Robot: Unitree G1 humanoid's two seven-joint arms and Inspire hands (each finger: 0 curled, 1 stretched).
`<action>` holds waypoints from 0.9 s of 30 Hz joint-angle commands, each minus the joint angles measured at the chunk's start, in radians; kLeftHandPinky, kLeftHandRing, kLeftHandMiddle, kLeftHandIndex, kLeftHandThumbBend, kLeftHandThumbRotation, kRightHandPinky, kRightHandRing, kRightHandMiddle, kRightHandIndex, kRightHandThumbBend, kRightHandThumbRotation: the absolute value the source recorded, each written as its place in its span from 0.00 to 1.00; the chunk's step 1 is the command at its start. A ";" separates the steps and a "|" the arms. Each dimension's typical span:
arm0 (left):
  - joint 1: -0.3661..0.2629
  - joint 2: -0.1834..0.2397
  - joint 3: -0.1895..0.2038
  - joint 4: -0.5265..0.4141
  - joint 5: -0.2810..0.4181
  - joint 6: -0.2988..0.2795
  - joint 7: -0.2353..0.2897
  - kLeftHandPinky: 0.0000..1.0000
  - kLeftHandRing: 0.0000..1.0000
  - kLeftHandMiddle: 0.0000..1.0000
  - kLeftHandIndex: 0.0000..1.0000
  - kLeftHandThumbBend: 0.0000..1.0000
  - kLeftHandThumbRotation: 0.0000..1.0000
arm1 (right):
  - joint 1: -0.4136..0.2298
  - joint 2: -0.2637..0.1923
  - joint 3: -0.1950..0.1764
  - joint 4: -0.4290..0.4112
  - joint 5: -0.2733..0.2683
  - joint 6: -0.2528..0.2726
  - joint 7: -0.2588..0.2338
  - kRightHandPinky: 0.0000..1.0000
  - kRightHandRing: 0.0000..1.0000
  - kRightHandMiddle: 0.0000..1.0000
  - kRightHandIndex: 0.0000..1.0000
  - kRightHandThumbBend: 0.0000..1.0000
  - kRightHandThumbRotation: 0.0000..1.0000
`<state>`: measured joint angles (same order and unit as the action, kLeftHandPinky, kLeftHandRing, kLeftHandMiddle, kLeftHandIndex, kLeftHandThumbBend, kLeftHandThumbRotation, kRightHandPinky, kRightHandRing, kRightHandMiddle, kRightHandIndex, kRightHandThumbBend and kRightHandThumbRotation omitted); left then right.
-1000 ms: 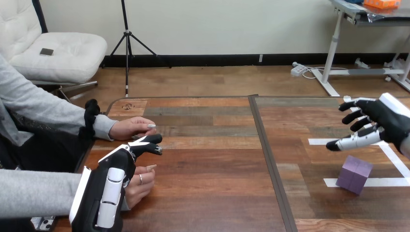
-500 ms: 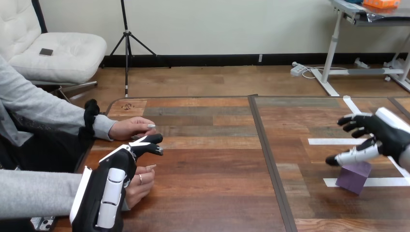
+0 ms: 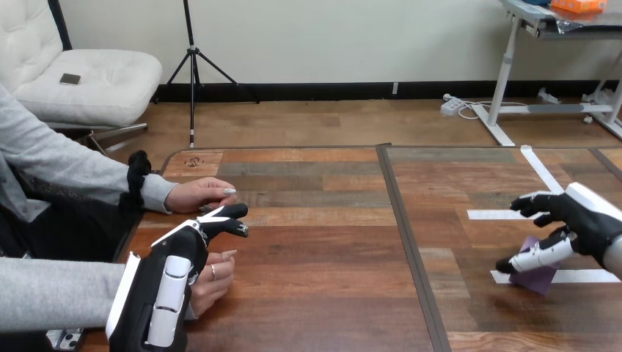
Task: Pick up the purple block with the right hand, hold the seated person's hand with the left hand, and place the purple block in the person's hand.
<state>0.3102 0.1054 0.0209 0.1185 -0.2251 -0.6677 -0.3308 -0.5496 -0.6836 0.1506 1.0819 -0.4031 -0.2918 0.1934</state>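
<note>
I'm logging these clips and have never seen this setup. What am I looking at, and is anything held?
This is the view from a humanoid robot's head camera, looking down over a wooden table. The black-and-white hands are its own. The left hand is open above a seated person's nearer hand; touching or not, I cannot tell. The person's other hand rests on the table. The right hand is open over a purple block lying on white tape. Nothing looks held yet.

Left hand (image 3: 170, 273) uncurled, right hand (image 3: 584, 218) fingers spread
</note>
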 commanded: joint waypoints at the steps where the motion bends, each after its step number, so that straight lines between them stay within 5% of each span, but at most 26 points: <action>1: -0.057 0.001 0.015 0.001 -0.004 -0.018 -0.003 0.90 0.85 0.78 0.56 0.57 1.00 | -0.029 -0.029 0.002 -0.039 -0.005 -0.016 -0.025 0.73 0.84 0.86 0.83 1.00 0.16; 10: -0.050 -0.002 0.013 -0.012 0.002 -0.008 0.005 0.89 0.85 0.77 0.56 0.56 1.00 | -0.022 -0.036 -0.001 -0.029 -0.002 -0.041 -0.015 0.73 0.83 0.85 0.82 1.00 0.15; 27: -0.053 0.003 0.012 -0.007 -0.010 -0.009 -0.004 0.90 0.85 0.77 0.56 0.56 1.00 | -0.022 -0.039 0.010 -0.038 -0.020 -0.006 -0.013 0.73 0.81 0.83 0.80 1.00 0.06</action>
<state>0.3103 0.1051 0.0210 0.1185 -0.2254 -0.6676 -0.3274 -0.5340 -0.6838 0.1539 1.0818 -0.4132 -0.2954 0.1962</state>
